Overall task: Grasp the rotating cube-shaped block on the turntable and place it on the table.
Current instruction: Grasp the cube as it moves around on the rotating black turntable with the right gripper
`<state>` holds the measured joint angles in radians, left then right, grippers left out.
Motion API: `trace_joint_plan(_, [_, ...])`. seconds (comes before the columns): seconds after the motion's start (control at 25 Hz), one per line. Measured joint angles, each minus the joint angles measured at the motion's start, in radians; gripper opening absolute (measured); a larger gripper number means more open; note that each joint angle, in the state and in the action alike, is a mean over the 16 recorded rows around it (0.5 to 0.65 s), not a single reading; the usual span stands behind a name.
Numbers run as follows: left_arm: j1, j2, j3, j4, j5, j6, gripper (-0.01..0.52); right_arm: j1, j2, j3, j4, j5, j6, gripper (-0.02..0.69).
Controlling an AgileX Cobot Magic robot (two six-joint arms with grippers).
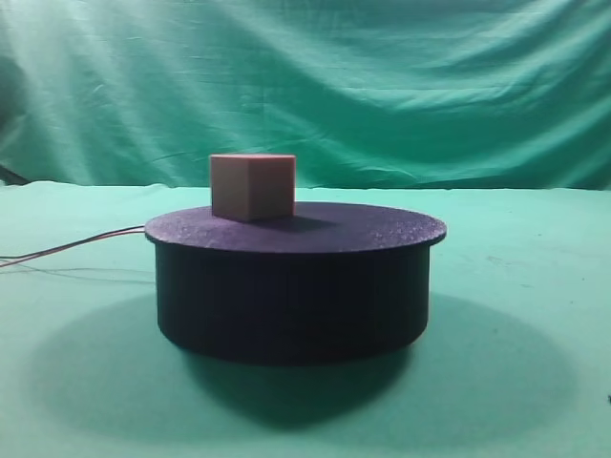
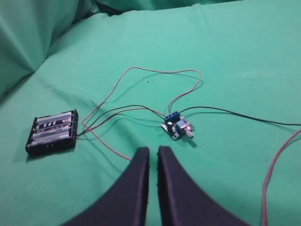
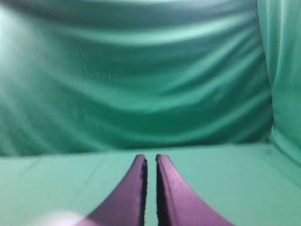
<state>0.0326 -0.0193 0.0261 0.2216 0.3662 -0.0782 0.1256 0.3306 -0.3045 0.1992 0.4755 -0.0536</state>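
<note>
The block (image 1: 252,187) sits on top of the turntable (image 1: 294,286), left of the disc's middle and towards the far rim, with one vertical edge turned to the front so that two side faces show. Its faces are plain pinkish tan, the right one in shade. It rests flat on the dark speckled disc, which overhangs the black drum below. The turntable stands on the green surface (image 1: 535,324) and casts a broad shadow around its base. Thin wires (image 1: 76,244) trail from the drum's left side across the cloth and out of the frame. Behind everything hangs a draped green backdrop (image 1: 382,86). No arm shows in the high view, and nothing touches the block.

In the left wrist view the left hand (image 2: 153,151) hangs above the cloth with its two dark fingers pressed almost together, only a narrow slit between the tips, and nothing between them. Beyond it lie a black battery holder (image 2: 52,132) with cells in it, on the left, and a small circuit board (image 2: 177,126) with a blue terminal, just past the fingertips. Red and black wires loop between the two and run off to the right.

In the right wrist view the right hand (image 3: 151,160) also has its fingers pressed nearly together, pinching nothing, pointing over bare cloth towards the backdrop.
</note>
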Motion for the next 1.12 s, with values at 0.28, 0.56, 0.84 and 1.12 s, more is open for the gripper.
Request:
trace_joint_plan(0.28, [0.0, 0.0, 0.0, 0.0, 0.0, 0.0, 0.0, 0.111, 0.238, -0.101, 0.176, 0.126, -0.234, 0.018])
trace_joint_plan(0.56, [0.0, 0.0, 0.0, 0.0, 0.0, 0.0, 0.0, 0.33, 0.539, -0.247, 0.201, 0.199, -0.308, 0.0])
trace_joint_plan(0.84, [0.0, 0.0, 0.0, 0.0, 0.0, 0.0, 0.0, 0.521, 0.831, -0.409, 0.121, 0.221, -0.188, 0.064])
trace_joint_plan(1.12, [0.0, 0.0, 0.0, 0.0, 0.0, 0.0, 0.0, 0.589, 1.009, -0.528, 0.125, 0.235, -0.125, 0.318])
